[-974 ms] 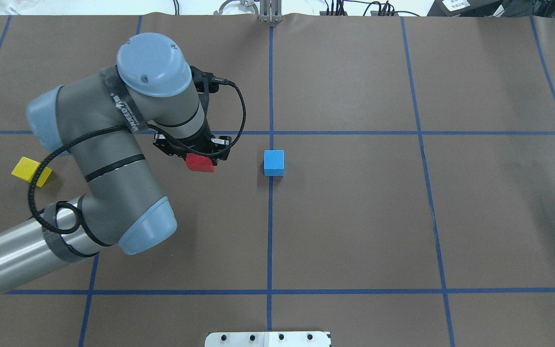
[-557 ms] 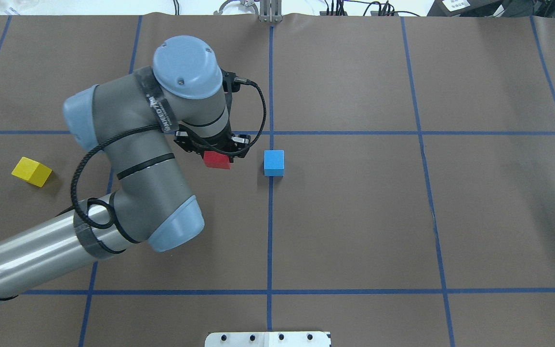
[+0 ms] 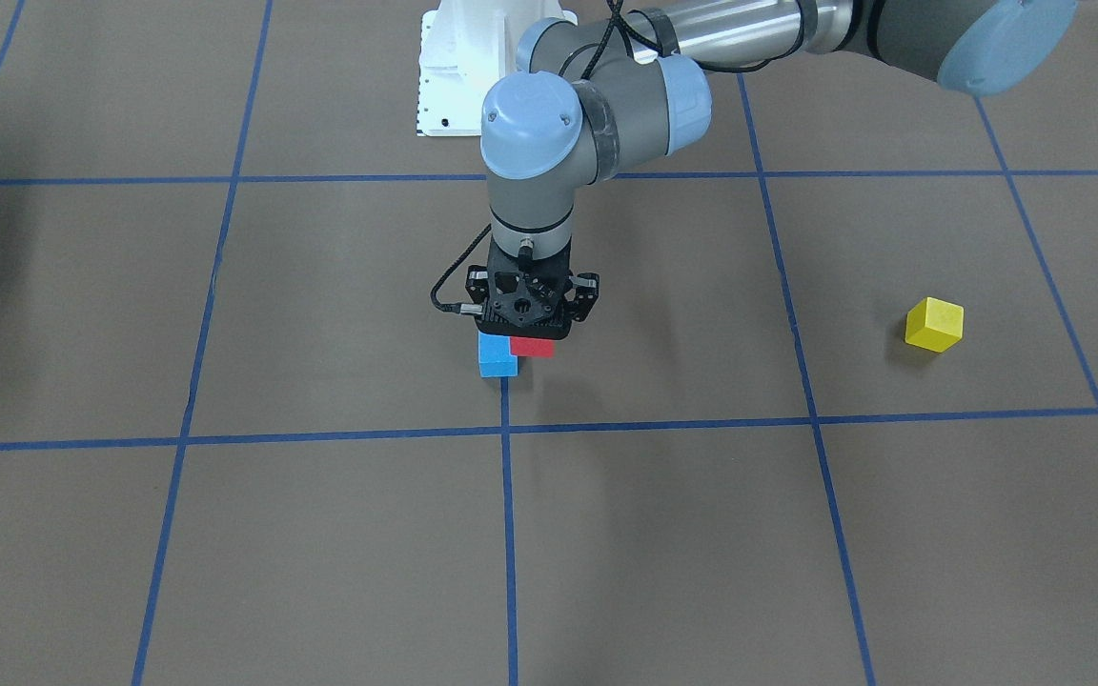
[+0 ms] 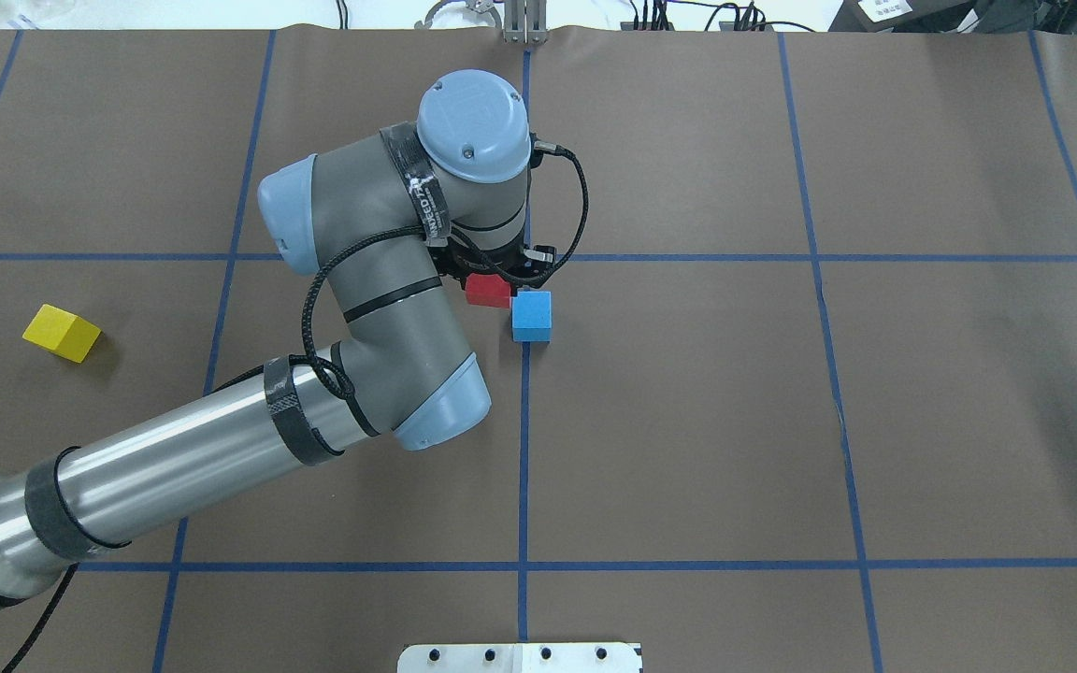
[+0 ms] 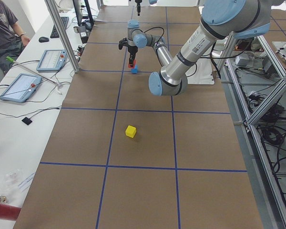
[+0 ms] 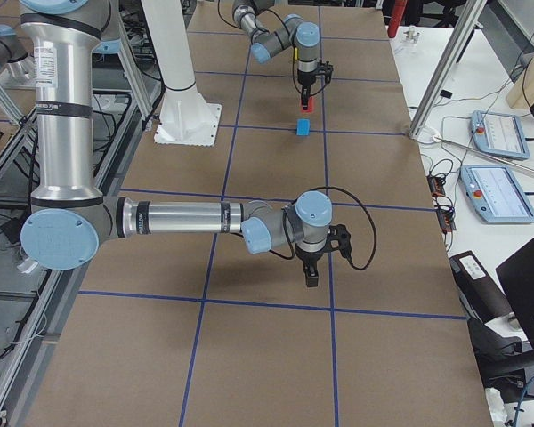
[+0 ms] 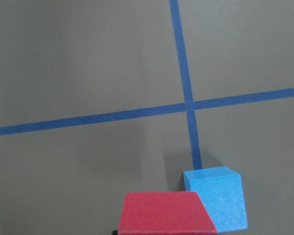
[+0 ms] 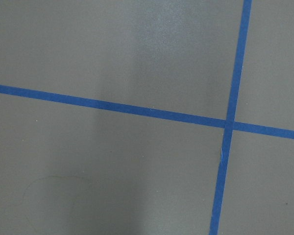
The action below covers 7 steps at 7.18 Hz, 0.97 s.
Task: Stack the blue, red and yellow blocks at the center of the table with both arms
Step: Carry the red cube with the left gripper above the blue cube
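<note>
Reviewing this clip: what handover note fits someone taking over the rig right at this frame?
Left gripper: shut on the red block, held raised off the table.
Right gripper: far aside over bare table; open or shut cannot be told.
Blue block: on the centre tape line, by a crossing.
Red block hangs beside it, higher, not yet centred over it.
Yellow block: on the table, robot's left side.
Done: blue at centre, red picked up.
Left: red onto blue, yellow on top.

Held block (image 4: 488,291) hangs beside centre block (image 4: 531,315), third block (image 4: 60,332) well apart.
</note>
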### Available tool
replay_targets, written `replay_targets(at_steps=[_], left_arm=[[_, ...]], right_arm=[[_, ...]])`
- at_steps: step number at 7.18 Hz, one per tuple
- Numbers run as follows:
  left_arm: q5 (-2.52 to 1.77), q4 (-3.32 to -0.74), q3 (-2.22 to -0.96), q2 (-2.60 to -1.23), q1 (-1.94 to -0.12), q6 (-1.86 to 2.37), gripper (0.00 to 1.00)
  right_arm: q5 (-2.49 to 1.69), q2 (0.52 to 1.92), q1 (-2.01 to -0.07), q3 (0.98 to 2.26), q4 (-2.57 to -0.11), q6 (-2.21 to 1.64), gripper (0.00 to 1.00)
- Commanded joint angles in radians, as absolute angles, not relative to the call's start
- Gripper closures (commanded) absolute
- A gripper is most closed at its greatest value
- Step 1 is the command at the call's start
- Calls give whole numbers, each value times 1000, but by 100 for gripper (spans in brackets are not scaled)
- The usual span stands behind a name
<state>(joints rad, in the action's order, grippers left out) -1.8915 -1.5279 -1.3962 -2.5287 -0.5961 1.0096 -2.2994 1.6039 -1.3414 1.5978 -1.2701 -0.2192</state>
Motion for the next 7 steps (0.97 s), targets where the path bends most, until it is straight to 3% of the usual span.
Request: replay_targets(at_steps=[1, 7], left_arm=[[-1891, -1562, -1356, -2554, -592, 1101, 100], [-1891, -1560, -1347, -2563, -557, 1189, 100]], right_arm=[[-2298, 1605, -1341, 1595, -1272, -221, 0], [-2298, 1603, -1341, 1595, -1272, -225, 0]])
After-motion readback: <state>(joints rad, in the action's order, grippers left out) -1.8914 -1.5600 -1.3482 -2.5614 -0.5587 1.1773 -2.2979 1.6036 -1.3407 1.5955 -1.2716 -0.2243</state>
